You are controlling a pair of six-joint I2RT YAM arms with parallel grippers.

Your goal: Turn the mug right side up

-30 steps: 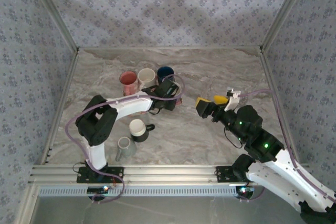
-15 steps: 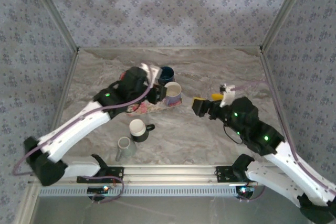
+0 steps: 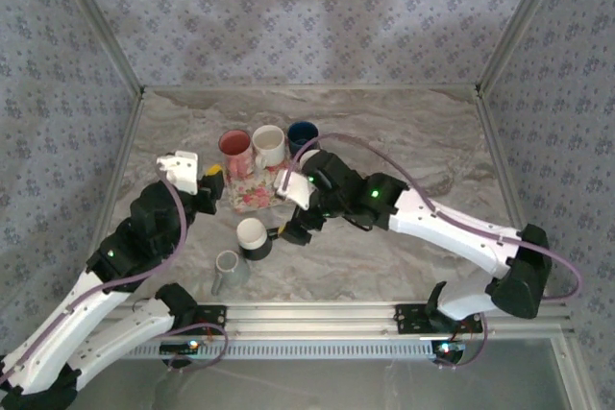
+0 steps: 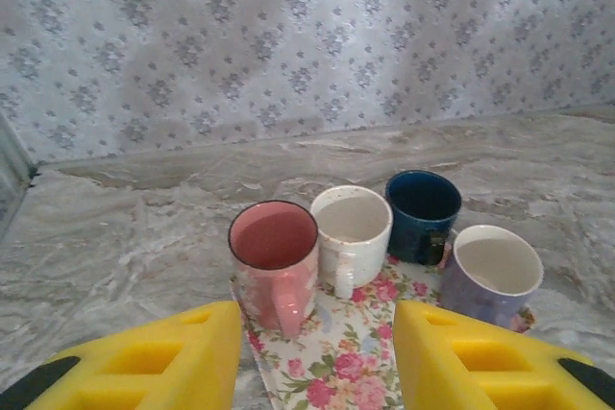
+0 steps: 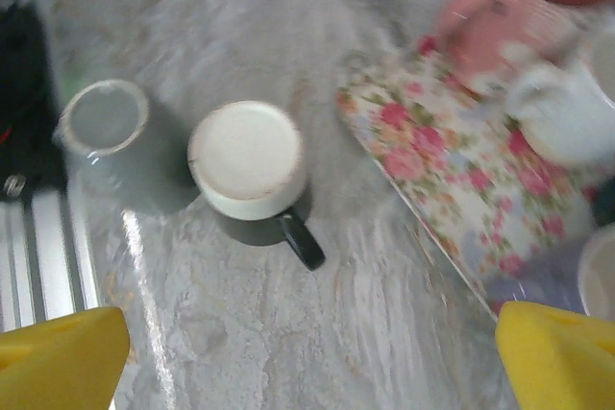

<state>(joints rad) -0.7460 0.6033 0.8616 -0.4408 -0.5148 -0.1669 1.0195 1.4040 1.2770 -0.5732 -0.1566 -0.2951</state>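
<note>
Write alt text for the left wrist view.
A pink mug, white mug, dark blue mug and lavender mug stand upright on a floral mat on the marble table. The left gripper's yellow fingers sit apart at the bottom edge, holding nothing.

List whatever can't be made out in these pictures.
1. Lavender mug: top view, the right arm covers it.
2. Pink mug and white mug: right wrist view, blurred and cut by the frame edge.
3. Black-handled mug: white top could be base or inside; both views leave it unclear.
</note>
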